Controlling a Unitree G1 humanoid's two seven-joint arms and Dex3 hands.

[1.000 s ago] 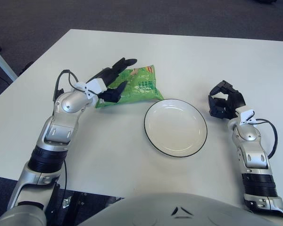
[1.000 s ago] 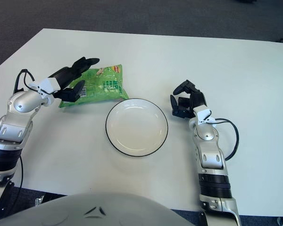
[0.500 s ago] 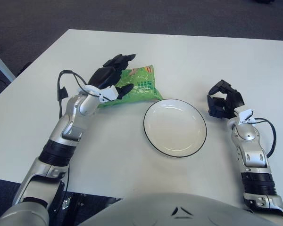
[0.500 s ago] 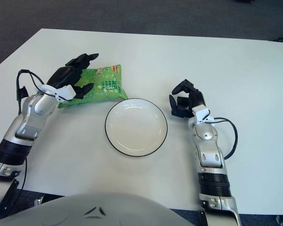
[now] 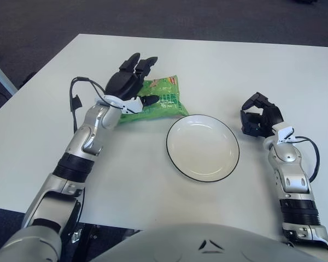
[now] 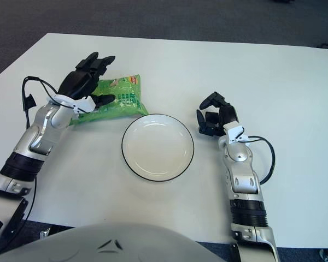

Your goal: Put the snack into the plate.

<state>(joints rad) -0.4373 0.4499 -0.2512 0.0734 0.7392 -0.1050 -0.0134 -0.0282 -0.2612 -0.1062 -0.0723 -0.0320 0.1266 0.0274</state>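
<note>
Left hand (image 5: 130, 83) spread over snack (image 5: 163, 99), grip unclear, plate (image 5: 203, 147) beside, right hand (image 5: 259, 120) curled

Both head eyes look down, sharing the table (image 5: 153, 174).

So there's a green crinkly plastic snack bag (image 6: 116, 100) lying toward the white tabletop's (image 6: 273, 71) left edge, with the black three-fingered left hand (image 6: 83, 86) over its left end, fingers spread. The round white plate with a thin black rim (image 6: 157, 147) sits mid-table, and the right hand (image 6: 216, 119) is just beside its right side, fingers curled on nothing.
</note>
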